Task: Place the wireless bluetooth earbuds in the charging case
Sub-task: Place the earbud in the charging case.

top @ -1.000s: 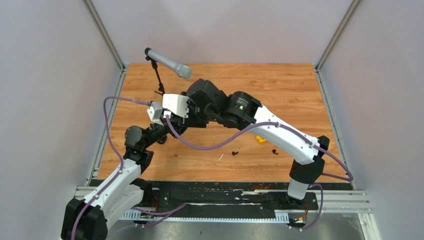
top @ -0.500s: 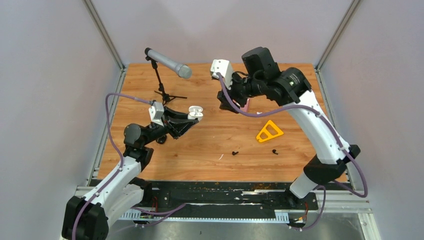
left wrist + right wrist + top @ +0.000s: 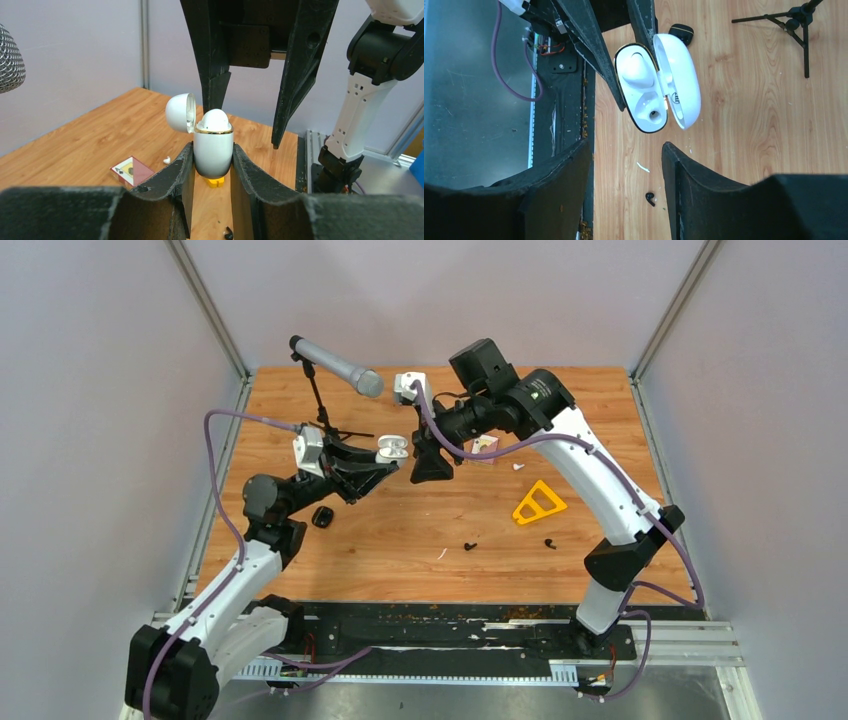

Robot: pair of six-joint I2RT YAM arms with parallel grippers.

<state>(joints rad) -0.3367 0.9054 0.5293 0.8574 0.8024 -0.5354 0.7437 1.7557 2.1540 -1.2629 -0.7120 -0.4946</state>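
Robotics lab test cell: a wooden table (image 3: 400, 550) boxed in by plain grey panels (image 3: 90, 410) on aluminium framing (image 3: 208, 310), a microphone (image 3: 335, 365) on a stand at its far-left corner, and the left arm (image 3: 230, 590) and right arm (image 3: 600, 478) bolted to a black rail (image 3: 450, 632) along its near edge.

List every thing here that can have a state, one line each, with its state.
charging case: lid open, held in the air.
white earbud: seated in one slot; the second slot is empty.
other white earbud: loose on the table.
two black earbuds: loose on the table.
left gripper: shut on the charging case.
right gripper: open, empty, above the case.
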